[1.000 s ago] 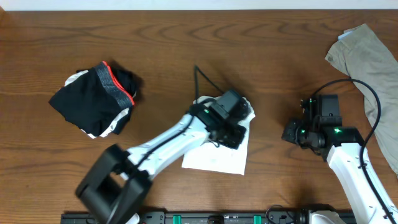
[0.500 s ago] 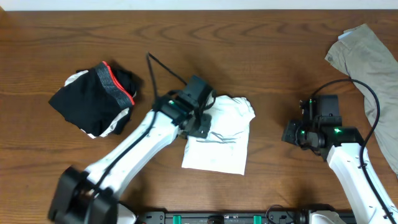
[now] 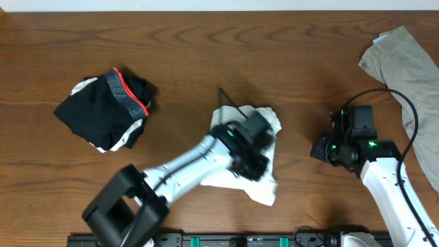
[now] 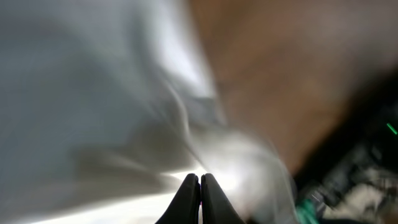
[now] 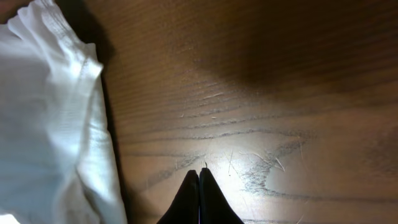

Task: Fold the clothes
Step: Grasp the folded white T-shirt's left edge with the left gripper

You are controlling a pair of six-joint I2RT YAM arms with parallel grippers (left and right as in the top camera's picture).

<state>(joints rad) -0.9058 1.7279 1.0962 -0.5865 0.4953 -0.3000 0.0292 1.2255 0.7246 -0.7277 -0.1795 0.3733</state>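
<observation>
1. The table (image 3: 206,55) was brown wood with a clear grain and a light sheen. Fine scratches showed on it in the right wrist view.
2. The white T-shirt (image 3: 269,118) was soft, matt cloth, full of wrinkles.
3. The black garment (image 3: 96,113) was matt cloth too.
4. The khaki-grey garment (image 3: 405,62) was a dull, creased cloth.
5. The left arm (image 3: 192,159) and the right arm (image 3: 384,182) had smooth white shells, plastic by their look, with black matt joints.
6. The left tool (image 4: 200,179) and the right tool (image 5: 199,174) were black, smooth and dull.

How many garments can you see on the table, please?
3: a black garment with red-edged waistband at left, a white T-shirt in the centre, a khaki-grey garment at the right edge. White fabric under the black one might be another.
</observation>
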